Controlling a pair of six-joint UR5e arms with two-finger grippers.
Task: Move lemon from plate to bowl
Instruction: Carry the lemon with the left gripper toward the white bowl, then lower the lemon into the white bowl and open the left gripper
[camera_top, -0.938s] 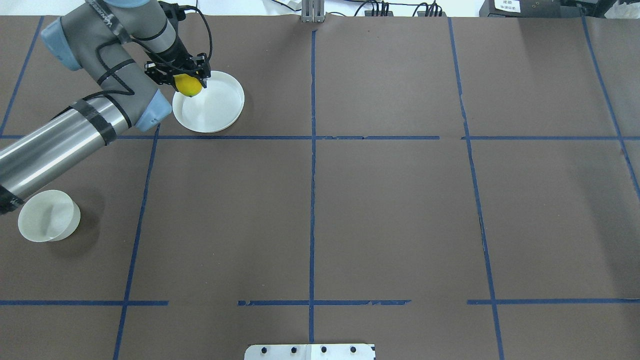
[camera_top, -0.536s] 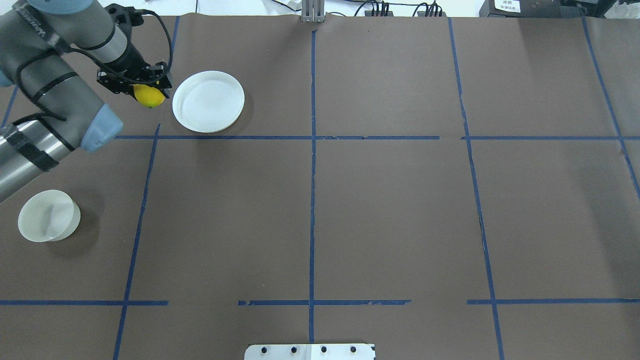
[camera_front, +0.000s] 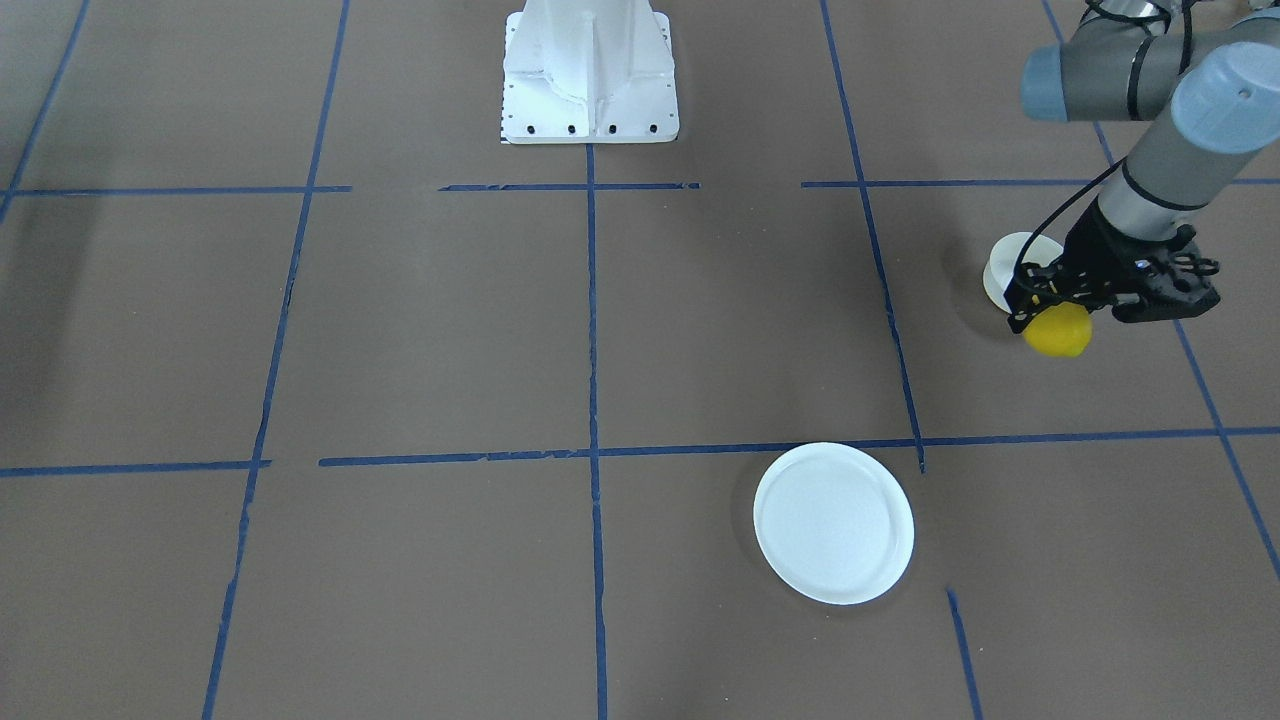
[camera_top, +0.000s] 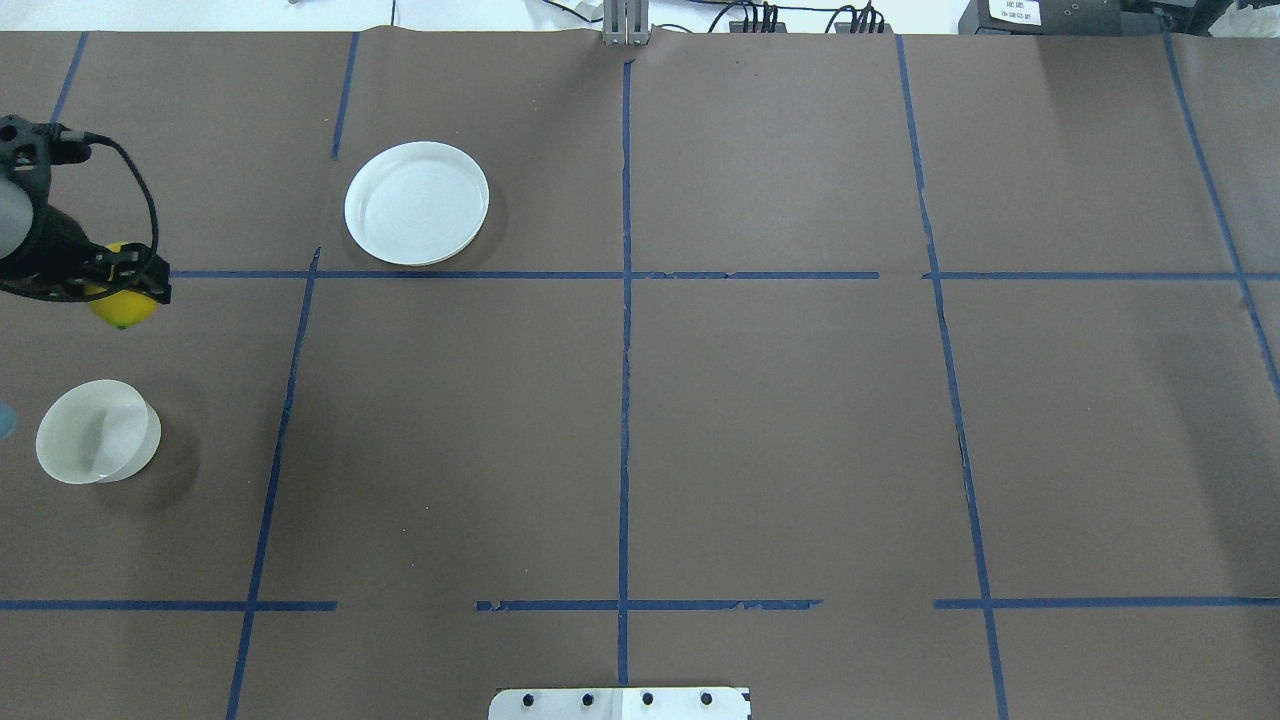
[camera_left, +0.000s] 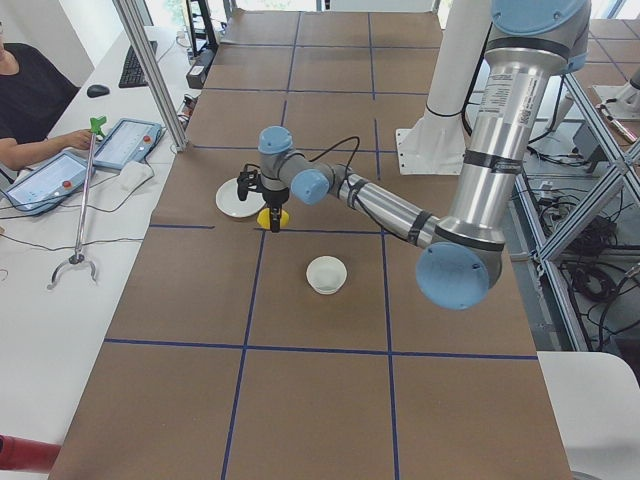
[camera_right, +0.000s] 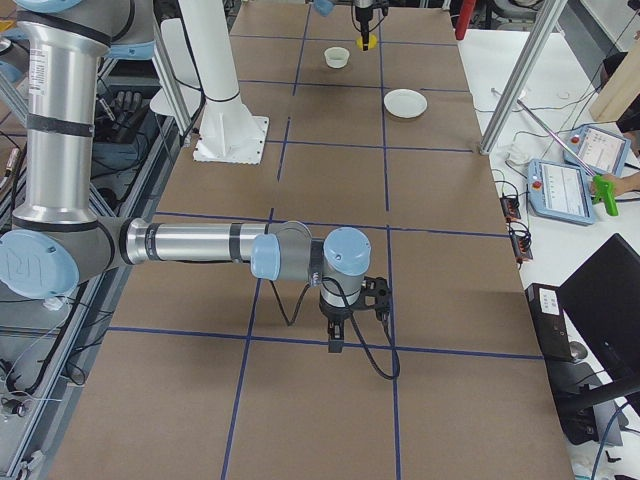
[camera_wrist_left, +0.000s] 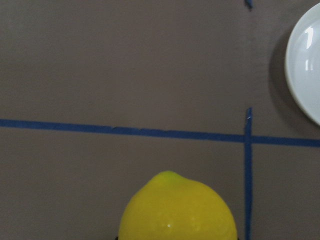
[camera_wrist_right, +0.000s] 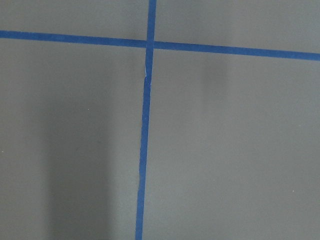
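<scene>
The left arm comes in from the upper right of the front-facing view, its grey forearm slanting down and to the left, wrist bent so the left gripper (camera_front: 1058, 305) points straight down at the table (camera_top: 780, 420). In the overhead view only the black wrist and its cable show, at the far left edge. Its fingers are spread wide around the lemon (camera_top: 122, 308) and hold it in the air – clear of both dishes. In the overhead view the fruit hangs at the left edge, down and to the left of the plate (camera_top: 417, 203) and above the bowl (camera_top: 98, 432), apart from each. The left wrist camera shows the lemon at bottom centre, with a slice of the plate at the upper right.

The right arm lies low and stretched out in the foreground of the right-side view, its right gripper (camera_right: 334, 340) aimed down near a crossing of blue tape lines (camera_top: 625, 400); whether its fingers are apart or together, I cannot tell.

Counted – one lemon, one plate, one bowl, two arms.
</scene>
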